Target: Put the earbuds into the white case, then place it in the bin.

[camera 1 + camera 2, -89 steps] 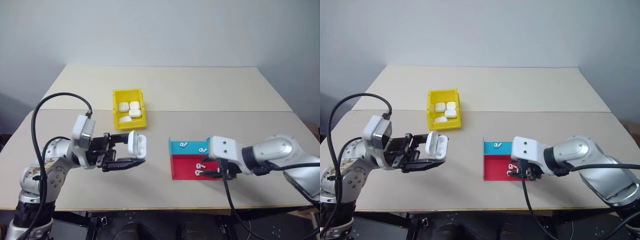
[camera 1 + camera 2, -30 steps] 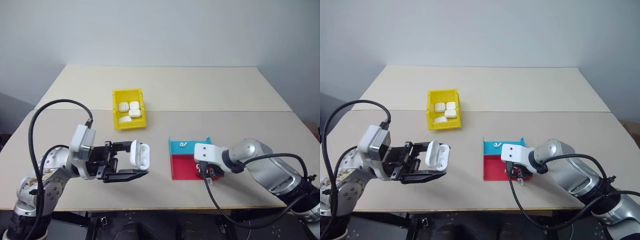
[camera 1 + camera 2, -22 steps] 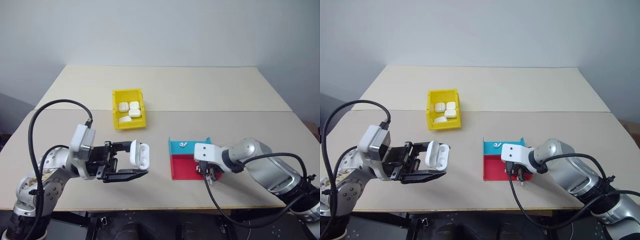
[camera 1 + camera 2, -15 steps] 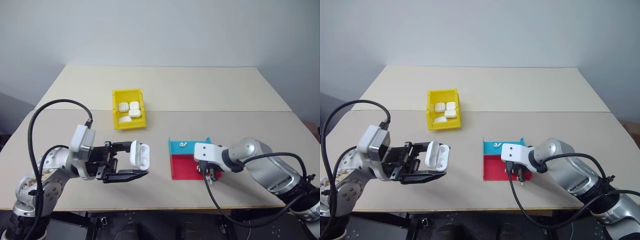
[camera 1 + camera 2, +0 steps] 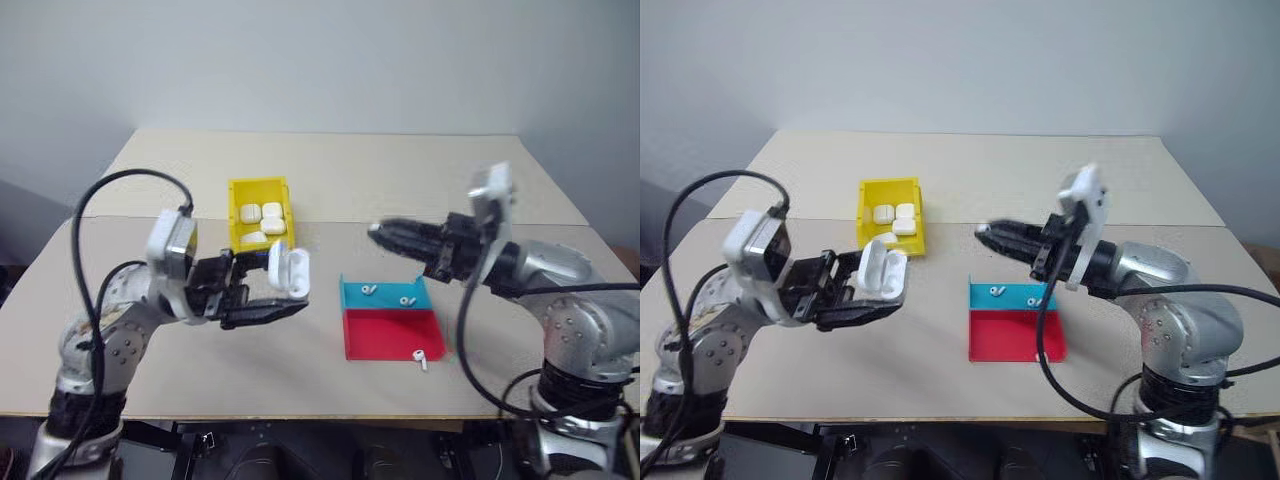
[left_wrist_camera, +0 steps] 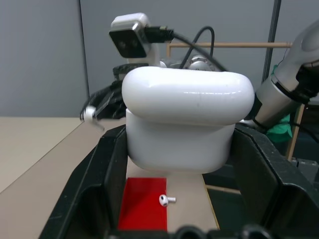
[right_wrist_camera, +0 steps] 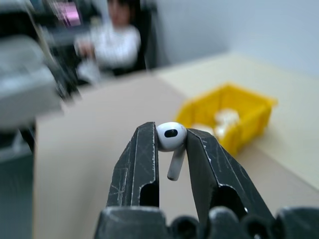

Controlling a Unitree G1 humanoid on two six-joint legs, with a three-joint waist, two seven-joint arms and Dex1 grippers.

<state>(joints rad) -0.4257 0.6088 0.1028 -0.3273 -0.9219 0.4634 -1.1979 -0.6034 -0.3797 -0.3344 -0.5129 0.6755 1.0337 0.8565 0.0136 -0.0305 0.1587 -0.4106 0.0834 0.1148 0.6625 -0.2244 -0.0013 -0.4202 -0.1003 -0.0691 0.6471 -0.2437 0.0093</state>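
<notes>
The left gripper [image 5: 285, 290] clamps the case [image 5: 287, 268], lid up; the right gripper [image 5: 378, 231] hangs at its 3 o'clock, above the tray [image 5: 385, 325].

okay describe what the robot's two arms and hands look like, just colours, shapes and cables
Both arms are silver-grey rounded metal segments, each carrying a white boxy wrist camera and a looping black cable. The left hand and right hand each end in two flat black fingers, scuffed with pale scratches.

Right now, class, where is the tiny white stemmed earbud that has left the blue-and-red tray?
The tiny white stemmed earbud is pinched in the right pincer, held in the air above the table between the yellow plastic bin and the blue-and-red tray.
</notes>
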